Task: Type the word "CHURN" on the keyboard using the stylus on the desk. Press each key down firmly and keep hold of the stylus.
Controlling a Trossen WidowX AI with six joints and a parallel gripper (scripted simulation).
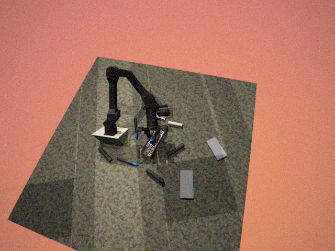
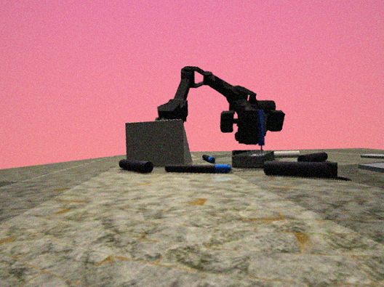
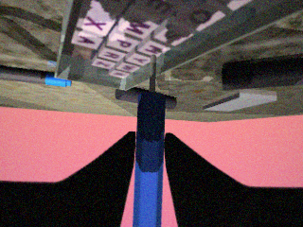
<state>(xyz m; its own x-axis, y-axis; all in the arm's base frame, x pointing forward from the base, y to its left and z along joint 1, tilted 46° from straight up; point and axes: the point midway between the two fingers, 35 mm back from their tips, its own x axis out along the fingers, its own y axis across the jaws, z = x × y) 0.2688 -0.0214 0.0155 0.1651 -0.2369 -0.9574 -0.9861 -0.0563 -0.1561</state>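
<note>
The gripper point(image 1: 151, 137) point(image 2: 260, 134) point(image 3: 151, 138) is shut on the stylus, which has a blue body point(image 1: 152, 140) point(image 2: 261, 122) point(image 3: 149, 199) and a thin grey tip. The stylus is upright, tip down. The keyboard point(image 2: 248, 160) point(image 3: 87, 77) is a dark, tilted-looking block with pale keys and purple letters; it also shows under the gripper in the top view point(image 1: 148, 156). In the exterior view the tip reaches the keyboard's top. In the wrist view it ends over the outer key row; the exact key and whether it is pressed cannot be told.
Black cylinders point(image 1: 104, 154) point(image 1: 155, 177) point(image 1: 176, 150) lie around the keyboard. Blue-ended dark pens point(image 1: 126, 161) point(image 1: 135, 124) lie on the base side. A cream stick point(image 1: 175, 124) lies behind. Grey plates point(image 1: 186, 184) point(image 1: 215, 148) lie right. The arm stands on a pale block point(image 1: 98, 132).
</note>
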